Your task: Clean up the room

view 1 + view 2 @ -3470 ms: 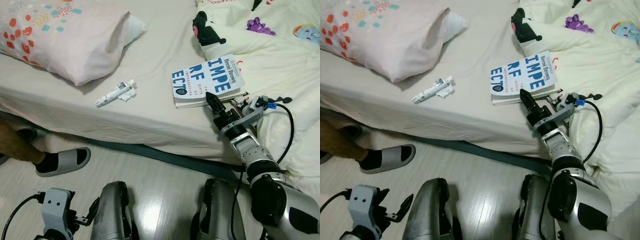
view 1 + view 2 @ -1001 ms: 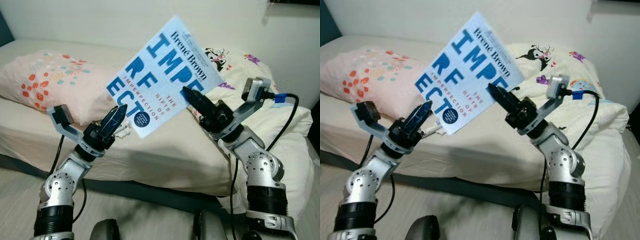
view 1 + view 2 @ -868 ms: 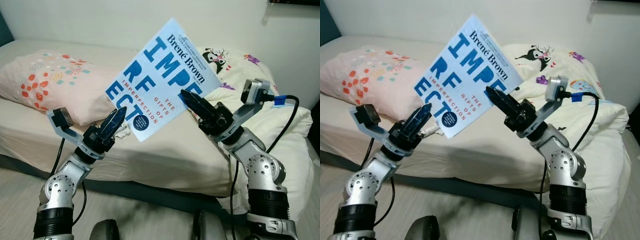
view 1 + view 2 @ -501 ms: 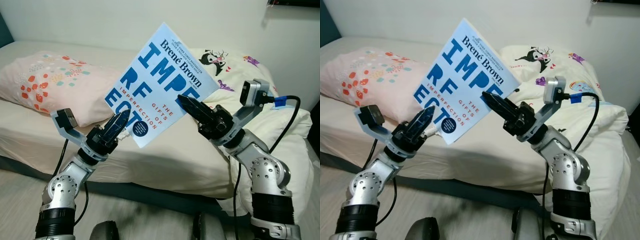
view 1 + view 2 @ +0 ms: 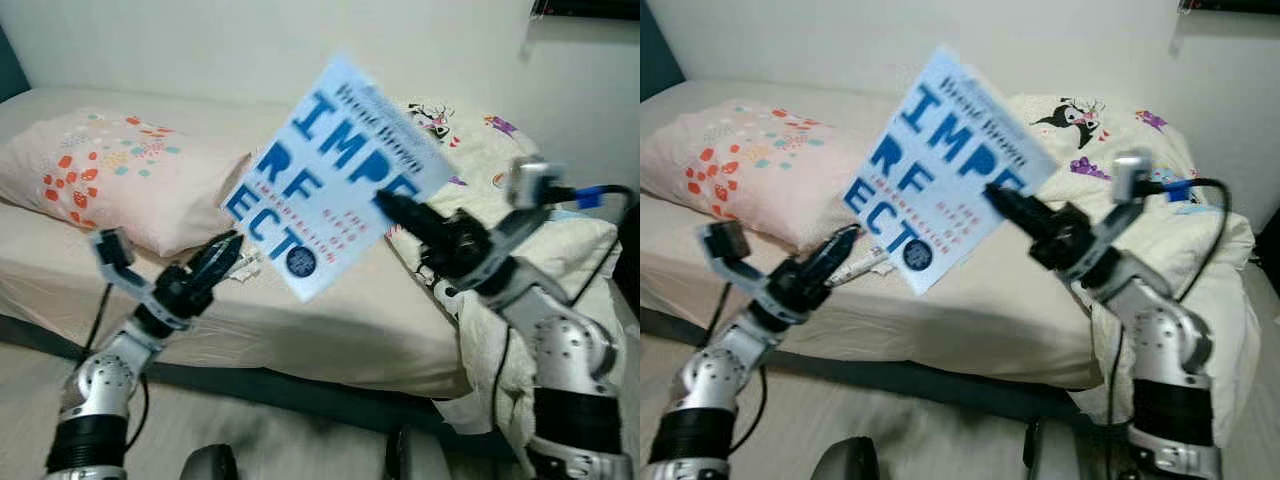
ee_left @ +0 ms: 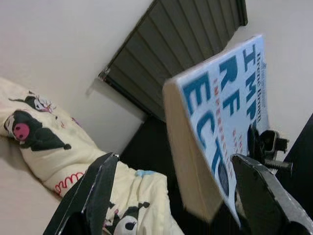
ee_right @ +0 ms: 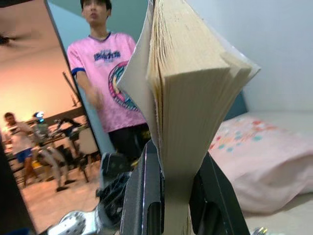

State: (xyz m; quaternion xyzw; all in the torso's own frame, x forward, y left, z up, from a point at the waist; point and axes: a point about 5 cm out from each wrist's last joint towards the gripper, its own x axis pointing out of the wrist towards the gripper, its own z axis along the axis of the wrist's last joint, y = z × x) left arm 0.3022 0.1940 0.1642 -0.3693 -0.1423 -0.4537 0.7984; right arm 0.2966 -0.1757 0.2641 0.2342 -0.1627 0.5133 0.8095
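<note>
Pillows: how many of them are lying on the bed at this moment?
1. The pink pillow with coloured spots lies on the bed, toward the robot's left. The cartoon-print quilt is bunched on the right and may hide another.

One paperback book (image 5: 335, 175) with a blue and white cover is in the air over the bed. Two grippers: the right gripper (image 5: 400, 212) and the left gripper (image 5: 218, 262). One pink pillow (image 5: 110, 170) with coloured dots lies far left on the one bed (image 5: 330, 320). One cream cartoon-print quilt (image 5: 1120, 150) is heaped at the right. One small white tube (image 5: 862, 265) lies on the mattress. In the right wrist view, one person in a pink shirt (image 7: 110, 73) stands, and one more person (image 7: 19, 142) is farther off.
</note>
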